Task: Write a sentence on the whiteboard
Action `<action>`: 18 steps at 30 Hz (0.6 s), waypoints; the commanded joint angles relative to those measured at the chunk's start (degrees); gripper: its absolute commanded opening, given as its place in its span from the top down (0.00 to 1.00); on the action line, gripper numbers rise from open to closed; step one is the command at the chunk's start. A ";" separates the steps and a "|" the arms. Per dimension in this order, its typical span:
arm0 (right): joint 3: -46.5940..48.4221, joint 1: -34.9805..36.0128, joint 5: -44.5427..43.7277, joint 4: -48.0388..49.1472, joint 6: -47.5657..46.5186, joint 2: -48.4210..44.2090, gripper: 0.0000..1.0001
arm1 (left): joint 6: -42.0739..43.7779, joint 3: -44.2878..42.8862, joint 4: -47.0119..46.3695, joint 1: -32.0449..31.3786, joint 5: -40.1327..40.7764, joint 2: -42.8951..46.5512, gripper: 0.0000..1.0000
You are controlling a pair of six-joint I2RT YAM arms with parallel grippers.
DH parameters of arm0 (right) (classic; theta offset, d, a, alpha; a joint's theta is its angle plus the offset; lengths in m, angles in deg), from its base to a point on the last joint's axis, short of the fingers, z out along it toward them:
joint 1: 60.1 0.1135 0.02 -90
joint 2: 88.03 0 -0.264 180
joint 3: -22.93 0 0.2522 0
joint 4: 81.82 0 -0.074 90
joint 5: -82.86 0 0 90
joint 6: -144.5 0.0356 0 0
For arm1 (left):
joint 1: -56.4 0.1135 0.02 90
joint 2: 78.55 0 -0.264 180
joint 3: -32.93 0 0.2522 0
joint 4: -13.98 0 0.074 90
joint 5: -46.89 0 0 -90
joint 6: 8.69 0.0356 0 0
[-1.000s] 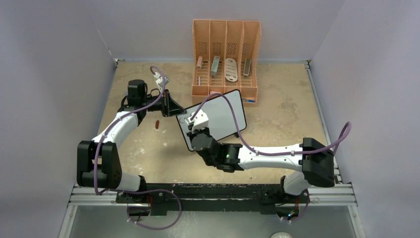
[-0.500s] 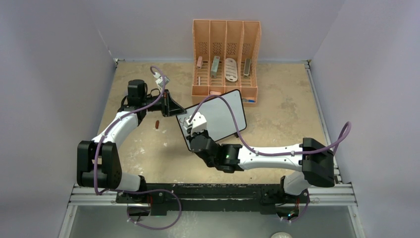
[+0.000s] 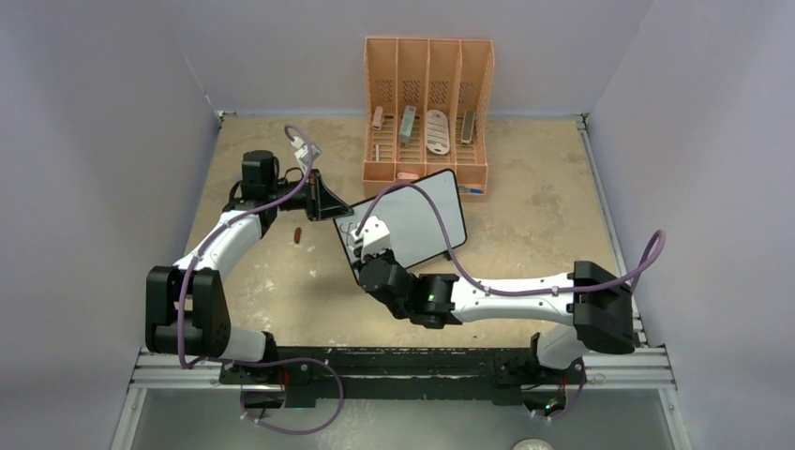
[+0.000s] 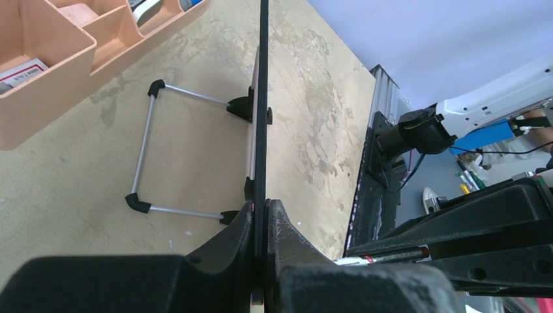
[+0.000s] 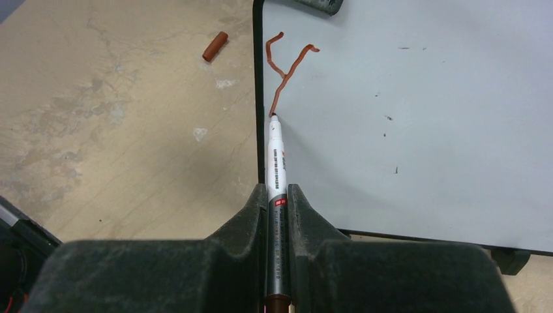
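The whiteboard (image 3: 422,220) stands tilted on its wire stand in front of the orange organizer (image 3: 428,103). My left gripper (image 4: 262,207) is shut on the board's left edge (image 4: 263,98), seen edge-on in the left wrist view. My right gripper (image 5: 278,195) is shut on a white and grey marker (image 5: 276,163). The marker's tip touches the whiteboard (image 5: 417,124) near its left edge, at the lower end of a red-brown "y" (image 5: 287,65). That single letter is all of the sentence that shows. In the top view my right gripper (image 3: 361,246) covers the board's lower left corner.
A red-brown marker cap (image 5: 215,45) lies on the table left of the board, also in the top view (image 3: 297,234). The organizer holds several small items in its slots. The board's wire stand (image 4: 147,153) rests behind it. Grey walls enclose the table.
My right gripper with the marker has moved a little down and to the left along the board's left part. The left arm and the board have not moved.
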 commanded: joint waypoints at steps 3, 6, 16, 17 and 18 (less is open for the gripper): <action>-0.53 -0.22 -2.98 1.47 0.26 -6.95 1.00 | 0.35 -2.38 -0.67 -0.52 -2.00 0.66 1.00; -1.69 -0.71 -5.92 2.92 0.20 -8.28 1.00 | 0.35 -2.28 -0.69 -0.51 -1.89 0.66 1.00; -1.90 -2.06 -5.60 4.97 0.42 -7.76 1.00 | 0.52 -2.29 -0.65 -0.47 -1.77 0.66 1.00; -1.74 -2.11 -5.50 4.98 0.23 -7.50 1.00 | 0.52 -2.29 -0.65 -0.51 -1.78 0.66 1.00; -1.56 -2.16 -5.44 4.98 0.18 -7.23 1.00 | 0.52 -2.25 -0.65 -0.49 -1.78 0.66 1.00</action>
